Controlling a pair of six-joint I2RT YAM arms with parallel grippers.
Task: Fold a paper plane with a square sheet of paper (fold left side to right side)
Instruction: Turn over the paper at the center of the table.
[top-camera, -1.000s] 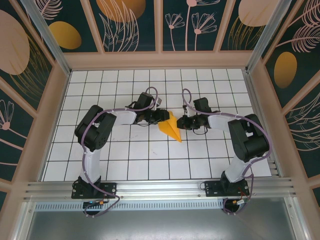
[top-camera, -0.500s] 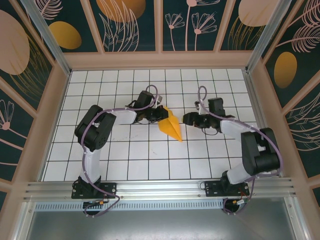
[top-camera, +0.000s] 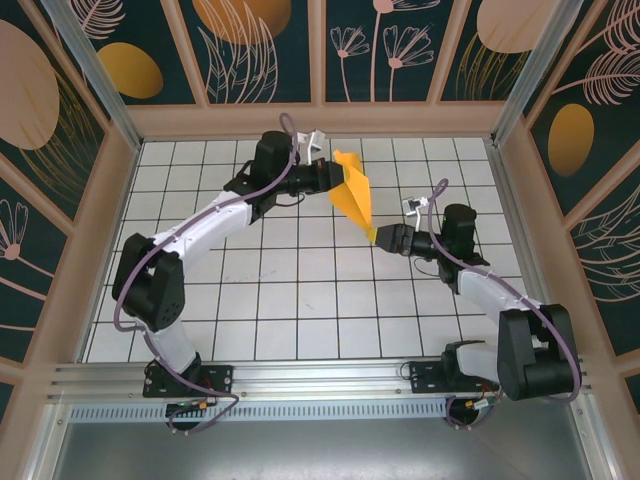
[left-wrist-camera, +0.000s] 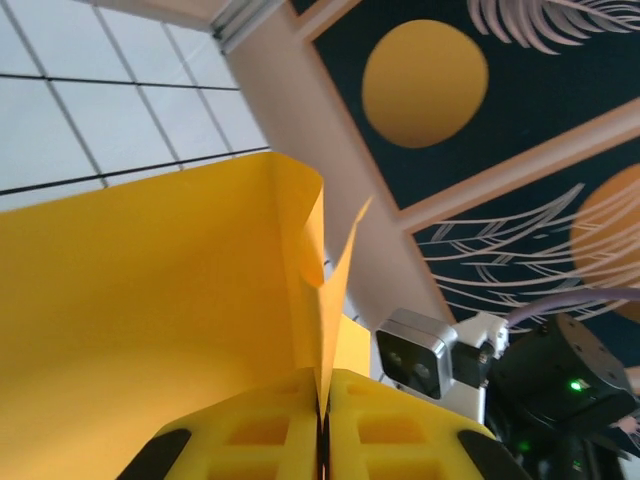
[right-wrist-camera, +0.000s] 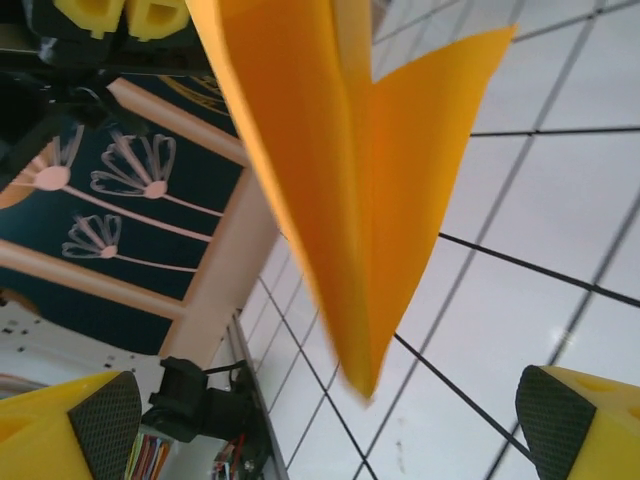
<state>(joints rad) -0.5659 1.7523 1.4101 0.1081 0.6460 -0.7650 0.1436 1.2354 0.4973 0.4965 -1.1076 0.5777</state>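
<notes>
Pinches plane (top-camera: 352, 195) by centre fold in closed left claw (left-wrist-camera: 322, 420), above bench (top-camera: 300, 310), likely to present it; sets right claw (top-camera: 383, 238) wide, empty, beside plane's nose.

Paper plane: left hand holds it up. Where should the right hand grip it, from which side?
Probably the narrow nose of the paper plane, on its centre fold, from the tip end, where the open right hand sits. The left hand pinches the wide tail, so the tip hangs free, pointing between the right fingers.
</notes>
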